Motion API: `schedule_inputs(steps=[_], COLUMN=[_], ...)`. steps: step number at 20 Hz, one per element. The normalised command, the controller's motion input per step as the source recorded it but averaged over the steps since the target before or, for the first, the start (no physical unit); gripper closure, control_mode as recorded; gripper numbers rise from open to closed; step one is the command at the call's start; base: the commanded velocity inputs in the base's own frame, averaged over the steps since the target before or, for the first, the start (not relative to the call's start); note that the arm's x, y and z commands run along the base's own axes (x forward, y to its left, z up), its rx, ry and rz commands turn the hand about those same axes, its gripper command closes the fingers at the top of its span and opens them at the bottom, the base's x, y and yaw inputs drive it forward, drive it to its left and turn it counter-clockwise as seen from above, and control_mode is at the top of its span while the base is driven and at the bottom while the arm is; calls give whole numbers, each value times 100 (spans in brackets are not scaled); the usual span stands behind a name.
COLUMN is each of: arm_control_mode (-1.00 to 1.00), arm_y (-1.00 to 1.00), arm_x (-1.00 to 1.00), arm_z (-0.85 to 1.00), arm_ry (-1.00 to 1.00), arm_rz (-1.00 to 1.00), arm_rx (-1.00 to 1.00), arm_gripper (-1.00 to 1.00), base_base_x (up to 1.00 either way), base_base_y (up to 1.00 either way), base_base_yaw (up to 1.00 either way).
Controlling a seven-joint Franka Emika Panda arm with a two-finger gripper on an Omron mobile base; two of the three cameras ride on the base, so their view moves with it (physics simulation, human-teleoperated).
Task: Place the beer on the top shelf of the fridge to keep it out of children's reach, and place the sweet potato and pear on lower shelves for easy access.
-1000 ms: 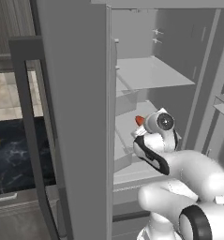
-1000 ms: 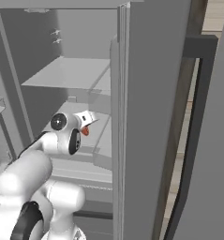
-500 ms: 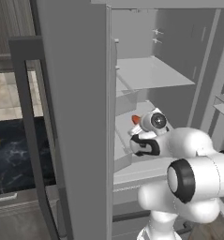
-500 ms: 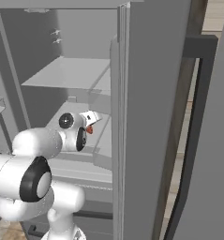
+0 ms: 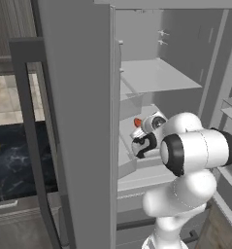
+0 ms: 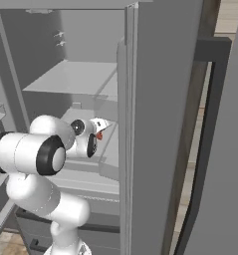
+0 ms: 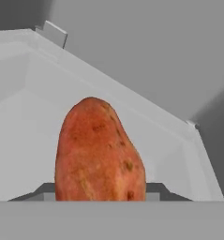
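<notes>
Our two-finger dark claw [image 5: 135,127] is pinched on the elongated orange-red sweet potato [image 7: 98,151], holding it inside the tall grey fridge [image 5: 78,121] over a pale lower shelf [image 7: 19,117], below the top shelf [image 5: 154,75]. Over the last second the arm has folded and carried the tuber slightly deeper. We judge only lowering and release remain for this item.

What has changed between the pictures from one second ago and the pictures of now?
The arm folded its elbow forward and up, and the gripper moved a little deeper into the fridge, keeping its hold on the sweet potato above a lower shelf of the fridge. Nothing was let go. The fridge stayed open; the shelf above is unchanged.
</notes>
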Motion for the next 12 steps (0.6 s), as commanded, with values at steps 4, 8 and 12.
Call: schedule_inputs(steps=[4,8,12], arm_control_mode=[-100,-100,-100], arm_y=[0,0,0], arm_x=[30,11,5], arm_z=[-8,0,2], arm_ry=[0,0,0], arm_rz=[0,0,0], arm_rx=[0,0,0], arm_gripper=[-100,-100,-100], base_base_x=[0,0,0], base_base_y=[0,0,0], base_base_yaw=[0,0,0])
